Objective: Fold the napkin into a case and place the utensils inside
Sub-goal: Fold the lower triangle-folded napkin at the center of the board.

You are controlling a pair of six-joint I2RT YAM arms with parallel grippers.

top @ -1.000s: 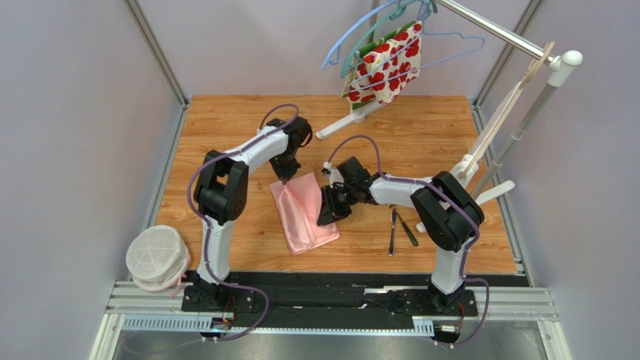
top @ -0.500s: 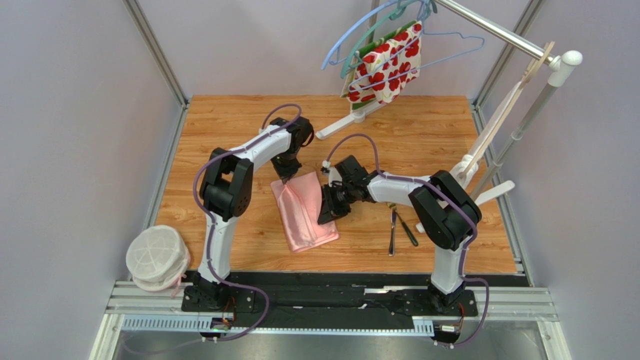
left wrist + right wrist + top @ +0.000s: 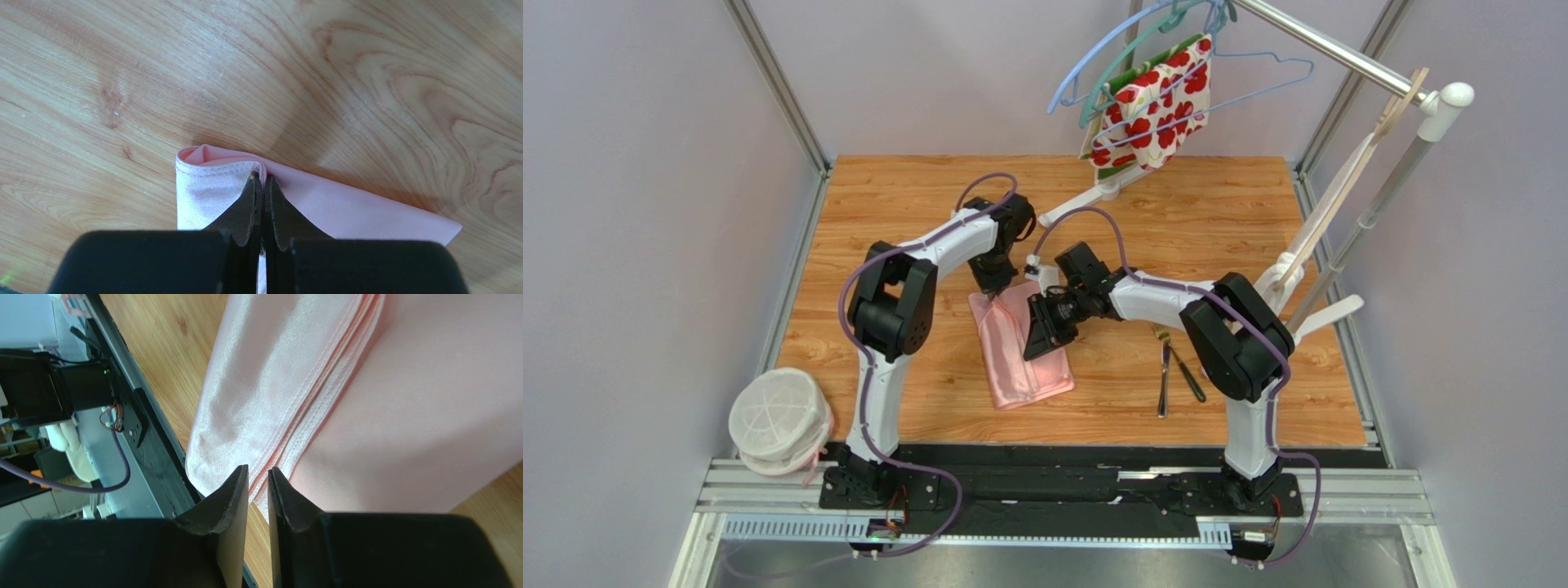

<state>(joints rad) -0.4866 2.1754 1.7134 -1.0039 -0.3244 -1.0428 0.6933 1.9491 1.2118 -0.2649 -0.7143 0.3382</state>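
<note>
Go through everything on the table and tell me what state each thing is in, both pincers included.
napkin, folded into an oblong, lying flat on the table.
left pincer, shut on the napkin near its far corner.
right pincer, slightly open over the napkin's layered edge, nothing visibly gripped.
utensils, lying on bare wood right of the napkin, not inside it.
floral cloth, hanging at the back.
</note>
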